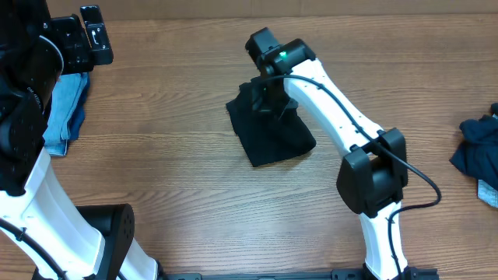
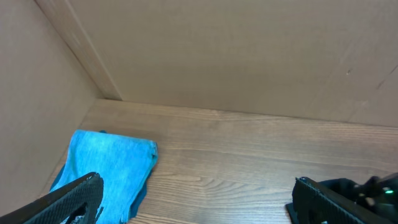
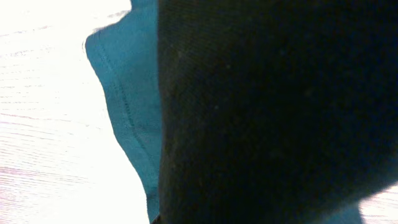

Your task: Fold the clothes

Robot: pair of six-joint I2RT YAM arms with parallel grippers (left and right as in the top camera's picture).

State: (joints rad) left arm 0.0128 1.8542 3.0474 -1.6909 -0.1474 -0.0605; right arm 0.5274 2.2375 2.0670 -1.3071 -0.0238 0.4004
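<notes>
Slippage is the main worry: the black T-shirt (image 1: 272, 132) lies in a compact, partly folded bundle at the middle of the table (image 1: 171, 163), and the right gripper (image 1: 267, 95) has it by a small bite of cloth near its far left corner, so a quick pull could drag the whole bundle across the wood or shake the layers apart instead of turning one edge over. A thin pinch may also catch only the top layer, which would leave the fold crooked. The right wrist view gives no way of checking, since black fabric fills more than half of it and the fingers are hidden. The right jaws are fully closed, and from overhead the cloth rises up to them, so I judge that they grip the shirt. The left gripper (image 2: 199, 190) stands as wide as it goes, holding and touching nothing, and hovers at the far left of the table above the folded light blue denim garment (image 2: 115, 168); it is well apart from the shirt and cannot steady it. A dark navy garment (image 1: 476, 152) lies crumpled at the right edge
</notes>
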